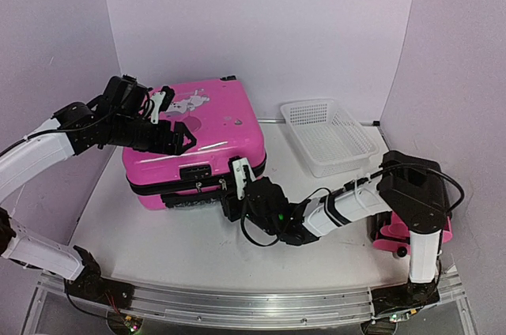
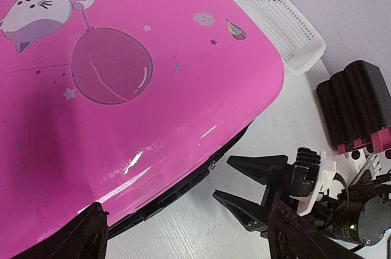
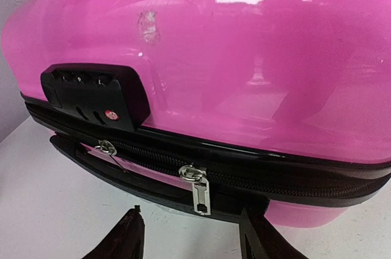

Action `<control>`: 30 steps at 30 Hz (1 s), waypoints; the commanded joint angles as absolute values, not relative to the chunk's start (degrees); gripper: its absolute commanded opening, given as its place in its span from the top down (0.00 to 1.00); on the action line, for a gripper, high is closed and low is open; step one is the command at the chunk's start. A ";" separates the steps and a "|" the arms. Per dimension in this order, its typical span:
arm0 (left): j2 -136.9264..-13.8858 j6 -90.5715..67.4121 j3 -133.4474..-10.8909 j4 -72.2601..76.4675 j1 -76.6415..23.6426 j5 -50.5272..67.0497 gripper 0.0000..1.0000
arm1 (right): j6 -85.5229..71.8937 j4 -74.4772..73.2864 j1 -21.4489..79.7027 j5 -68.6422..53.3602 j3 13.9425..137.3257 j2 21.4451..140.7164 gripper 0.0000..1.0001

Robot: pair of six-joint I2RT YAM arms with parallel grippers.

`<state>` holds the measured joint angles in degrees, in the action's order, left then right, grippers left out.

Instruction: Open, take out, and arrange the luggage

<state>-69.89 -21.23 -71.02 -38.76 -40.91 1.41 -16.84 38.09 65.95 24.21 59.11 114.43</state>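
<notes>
Nearest the top camera runs the rail [image 1: 237, 309] carrying both arms; beyond it the luggage [image 1: 207, 126] lies flat on the table [image 1: 158, 232], left of centre, lid up and shut; the basket [image 1: 328, 133] sits just to its right, the cabinet [image 1: 387, 234] behind the right arm; the left gripper [image 1: 183, 142] hovers over the lid, the right gripper [image 1: 231, 197] is low at the front edge. From the left wrist, the left fingers [image 2: 79, 234] stand wide apart above the lid near its corner, holding nothing; across the table the right gripper's fingers are also spread. From the right wrist, the right fingers [image 3: 125, 240] are apart and empty, just short of the zip band; a zip pull [image 3: 198, 189] hangs between them, a second pull [image 3: 109, 149] sits under the lock [image 3: 98, 94]; the zip looks closed all along. Opening is the step in hand, I judge, and barely begun; next the right gripper should ease forward, pinch the hanging pull and draw it along the band, while the left steadies the lid; the pull is small and could slip.
</notes>
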 commanded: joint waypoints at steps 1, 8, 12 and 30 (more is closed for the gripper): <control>-69.70 -17.54 -75.24 -39.78 -39.99 4.30 0.09 | -15.03 41.88 66.62 30.30 63.31 116.42 0.46; -70.39 -14.61 -74.35 -40.84 -39.61 0.54 0.08 | -13.70 42.10 66.62 34.76 67.74 120.39 0.51; -70.59 -13.69 -73.51 -41.01 -38.87 0.55 0.09 | -12.41 42.10 66.64 35.96 69.92 122.05 0.56; -73.15 -13.60 -77.77 -41.81 -38.17 2.12 0.09 | -9.87 41.37 67.06 37.78 72.33 123.45 1.00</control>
<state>-71.83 -14.52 -74.11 -41.56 -38.57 1.26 -11.40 38.37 67.75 37.98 69.63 123.66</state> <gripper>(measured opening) 0.911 0.068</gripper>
